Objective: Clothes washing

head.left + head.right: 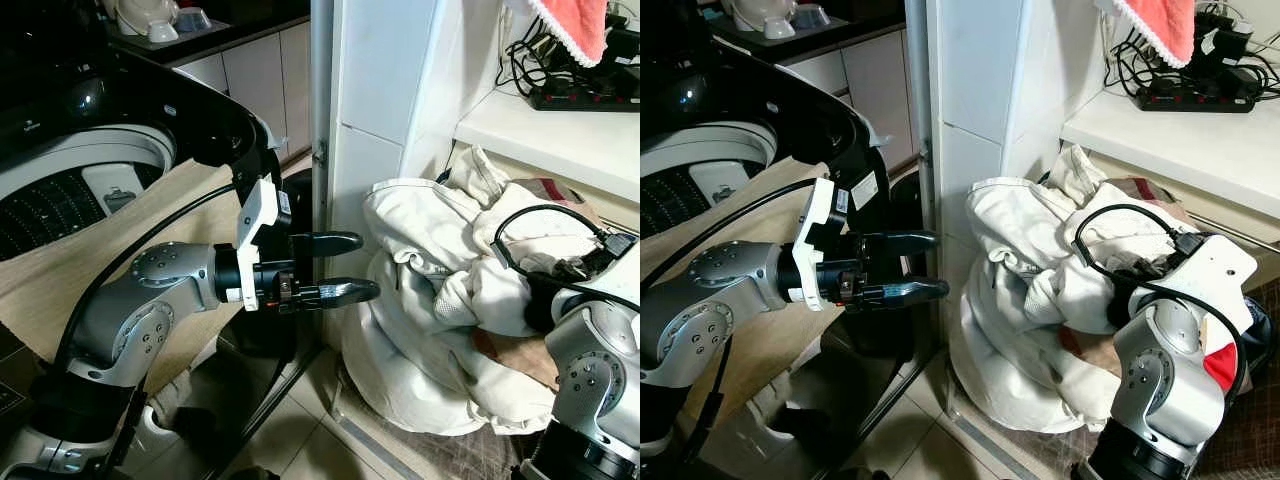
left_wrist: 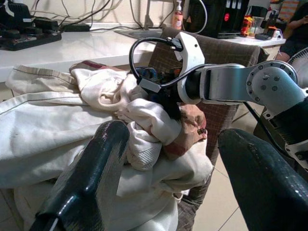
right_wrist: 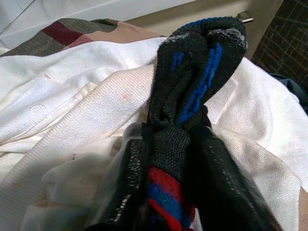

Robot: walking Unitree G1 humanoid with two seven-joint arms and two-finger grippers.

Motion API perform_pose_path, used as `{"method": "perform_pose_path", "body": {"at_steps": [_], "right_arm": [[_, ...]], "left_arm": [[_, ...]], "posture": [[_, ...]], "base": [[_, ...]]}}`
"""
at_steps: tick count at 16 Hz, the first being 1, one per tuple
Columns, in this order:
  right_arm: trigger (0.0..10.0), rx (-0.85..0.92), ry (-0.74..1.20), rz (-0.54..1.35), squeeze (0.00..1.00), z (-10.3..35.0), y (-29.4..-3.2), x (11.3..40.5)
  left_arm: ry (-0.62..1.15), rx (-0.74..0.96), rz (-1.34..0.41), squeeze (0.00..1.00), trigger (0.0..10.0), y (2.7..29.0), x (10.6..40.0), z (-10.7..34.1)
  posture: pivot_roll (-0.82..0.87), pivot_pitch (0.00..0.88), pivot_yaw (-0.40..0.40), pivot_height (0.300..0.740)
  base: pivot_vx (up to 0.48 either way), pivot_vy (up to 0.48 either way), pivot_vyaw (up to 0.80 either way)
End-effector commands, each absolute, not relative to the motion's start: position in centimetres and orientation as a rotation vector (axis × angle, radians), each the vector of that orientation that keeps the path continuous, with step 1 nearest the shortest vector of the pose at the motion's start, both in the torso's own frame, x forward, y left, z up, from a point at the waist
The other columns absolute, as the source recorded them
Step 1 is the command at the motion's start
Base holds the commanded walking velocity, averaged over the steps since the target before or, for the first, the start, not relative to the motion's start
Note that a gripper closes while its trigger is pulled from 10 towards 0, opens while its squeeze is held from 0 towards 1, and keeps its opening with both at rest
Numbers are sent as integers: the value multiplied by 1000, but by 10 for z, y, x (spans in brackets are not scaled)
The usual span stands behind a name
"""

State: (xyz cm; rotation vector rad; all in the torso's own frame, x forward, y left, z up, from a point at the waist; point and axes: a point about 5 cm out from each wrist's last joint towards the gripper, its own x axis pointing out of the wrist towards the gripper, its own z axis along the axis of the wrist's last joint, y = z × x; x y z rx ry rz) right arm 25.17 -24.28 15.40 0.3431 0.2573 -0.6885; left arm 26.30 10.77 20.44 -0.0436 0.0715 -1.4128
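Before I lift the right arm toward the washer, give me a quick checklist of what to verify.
1. Right gripper has a garment: ok, its fingers are shut on the dark sock with blue and red stripes.
2. Sock free of the white laundry pile: cannot tell, it lies against the white cloth.
3. Left gripper out of the way: ok, open and holding nothing, hanging between washer and pile.
4. Washer drum open: ok, lid is up.
5. Cable on the right wrist clear of the clothes: cannot tell, it loops just above the pile.
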Motion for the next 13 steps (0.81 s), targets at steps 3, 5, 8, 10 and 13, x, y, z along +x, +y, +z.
{"method": "perform_pose_path", "body": {"at_steps": [3, 5, 8, 10, 13], "right_arm": [[0, 361, 246, -703, 0, 157, -242, 253], [0, 364, 222, -707, 0, 160, -242, 254], [0, 241, 13, -667, 0, 195, -239, 259], [0, 145, -115, -587, 0, 216, -231, 263], [0, 8, -224, -481, 0, 233, -217, 265]], "left_arm": [[61, -23, -1418, 0, 10000, 107, 263, 209], [57, -26, -1417, 0, 10000, 108, 263, 210], [11, -62, -1391, 0, 10000, 110, 266, 216], [-31, -88, -1364, 0, 10000, 110, 269, 222], [-105, -142, -1269, 0, 10000, 112, 279, 232]], "posture": [[-91, 0, 30, 740], [-91, 0, 30, 740], [-91, 0, 30, 740], [-91, 0, 30, 740], [-93, 0, 27, 740]], "base": [[0, 0, 0], [0, 0, 0], [0, 0, 0], [0, 0, 0], [0, 0, 0]]}}
